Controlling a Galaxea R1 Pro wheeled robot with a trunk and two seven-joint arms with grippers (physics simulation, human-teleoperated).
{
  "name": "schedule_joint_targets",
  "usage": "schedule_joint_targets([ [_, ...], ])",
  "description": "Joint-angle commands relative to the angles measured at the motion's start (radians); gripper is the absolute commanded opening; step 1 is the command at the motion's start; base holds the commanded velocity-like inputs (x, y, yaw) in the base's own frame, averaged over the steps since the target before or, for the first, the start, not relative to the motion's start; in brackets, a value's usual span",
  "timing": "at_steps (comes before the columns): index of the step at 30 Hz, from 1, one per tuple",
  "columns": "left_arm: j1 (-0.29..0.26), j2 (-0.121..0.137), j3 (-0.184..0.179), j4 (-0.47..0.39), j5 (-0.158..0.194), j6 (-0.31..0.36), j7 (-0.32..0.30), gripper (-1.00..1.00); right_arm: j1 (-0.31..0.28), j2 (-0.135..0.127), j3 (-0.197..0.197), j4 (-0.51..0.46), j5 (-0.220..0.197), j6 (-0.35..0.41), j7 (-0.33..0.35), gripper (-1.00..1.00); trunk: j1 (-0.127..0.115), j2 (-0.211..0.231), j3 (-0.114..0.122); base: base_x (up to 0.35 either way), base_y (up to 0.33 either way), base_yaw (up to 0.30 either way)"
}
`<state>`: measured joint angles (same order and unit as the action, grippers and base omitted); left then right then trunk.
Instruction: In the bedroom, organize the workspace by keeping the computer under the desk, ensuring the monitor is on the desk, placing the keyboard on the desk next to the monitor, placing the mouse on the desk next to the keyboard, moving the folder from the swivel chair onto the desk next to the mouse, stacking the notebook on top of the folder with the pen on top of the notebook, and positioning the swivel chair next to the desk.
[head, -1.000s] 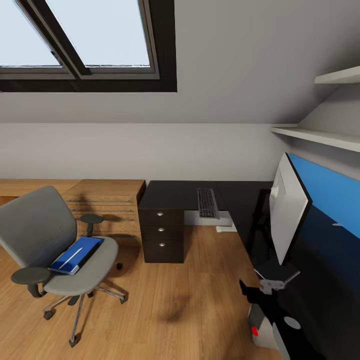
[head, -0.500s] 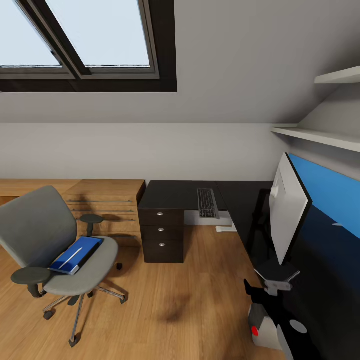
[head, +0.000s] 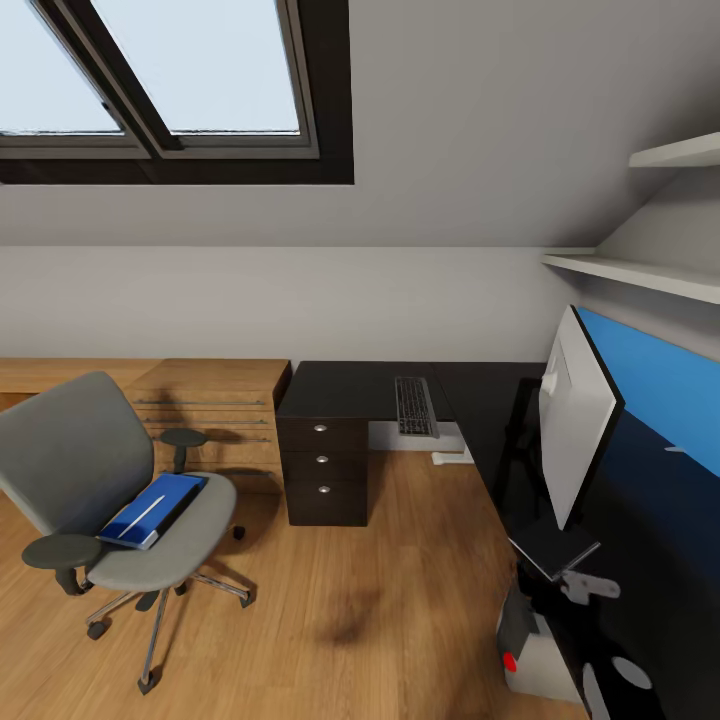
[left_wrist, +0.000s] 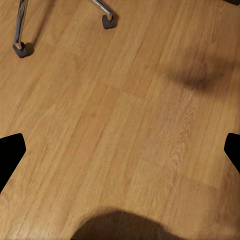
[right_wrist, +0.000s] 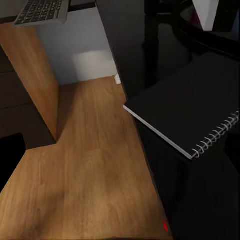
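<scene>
The grey swivel chair (head: 100, 480) stands on the floor at the left, apart from the black desk (head: 350, 385). On its seat lies the blue folder (head: 150, 510). The keyboard (head: 415, 405) (right_wrist: 42, 10) rests on the desk's far wing. Along the right wing the monitor (head: 575, 430) stands upright. In front of it a black spiral notebook (head: 555, 545) (right_wrist: 185, 112) overhangs the desk edge. Below sits the grey computer (head: 535, 655). The mouse is out of view. My left gripper (left_wrist: 120, 150) hangs open over bare floor. My right gripper (right_wrist: 120, 150) is open beside the notebook, holding nothing.
A low light-wood cabinet (head: 200, 400) lines the back wall behind the chair. Black drawers (head: 325, 460) close the desk's left end. Two chair castors (left_wrist: 107, 21) show near the left gripper. Wall shelves (head: 640, 270) hang above the monitor. Wood floor (head: 380, 580) lies between chair and desk.
My right gripper has drawn down and to the right, away from the notebook's front edge, toward the view's lower right corner. The chair, the folder and the desk items have not moved.
</scene>
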<state>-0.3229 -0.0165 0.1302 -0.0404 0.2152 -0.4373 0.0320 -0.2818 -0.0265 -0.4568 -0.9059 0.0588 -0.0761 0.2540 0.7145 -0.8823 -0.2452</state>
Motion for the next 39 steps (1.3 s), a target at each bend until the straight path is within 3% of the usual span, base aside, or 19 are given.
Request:
schedule_joint_targets([
  [1, -0.001, 0.000, 0.008, 0.001, -0.005, -0.003, 0.002, 1.00, -0.001, -0.001, -0.016, 0.001, 0.006, 0.000, 0.007, 1.00, 0.000, -0.001, -0.001, 0.000, 0.000, 0.000],
  [5, -0.001, 0.000, 0.008, 0.001, -0.005, -0.003, 0.002, 1.00, -0.001, -0.016, -0.060, 0.001, 0.005, 0.013, 0.008, 1.00, 0.000, -0.001, -0.001, 0.000, 0.000, 0.000],
  [8, -0.001, 0.000, 0.008, 0.001, -0.005, -0.003, 0.002, 1.00, 0.000, -0.029, -0.071, 0.002, 0.004, 0.016, 0.008, 1.00, 0.000, -0.001, -0.001, 0.000, 0.000, 0.000],
  [26, -0.001, 0.000, 0.008, 0.001, -0.005, -0.003, 0.002, 1.00, 0.000, -0.073, -0.096, 0.039, 0.004, 0.018, 0.010, 1.00, 0.000, -0.001, -0.001, 0.000, 0.000, 0.000],
  [39, -0.001, 0.000, 0.008, 0.001, -0.005, -0.003, 0.001, 1.00, 0.000, -0.081, -0.101, 0.051, 0.001, 0.015, 0.010, 1.00, 0.000, -0.001, -0.001, 0.002, 0.000, 0.000],
])
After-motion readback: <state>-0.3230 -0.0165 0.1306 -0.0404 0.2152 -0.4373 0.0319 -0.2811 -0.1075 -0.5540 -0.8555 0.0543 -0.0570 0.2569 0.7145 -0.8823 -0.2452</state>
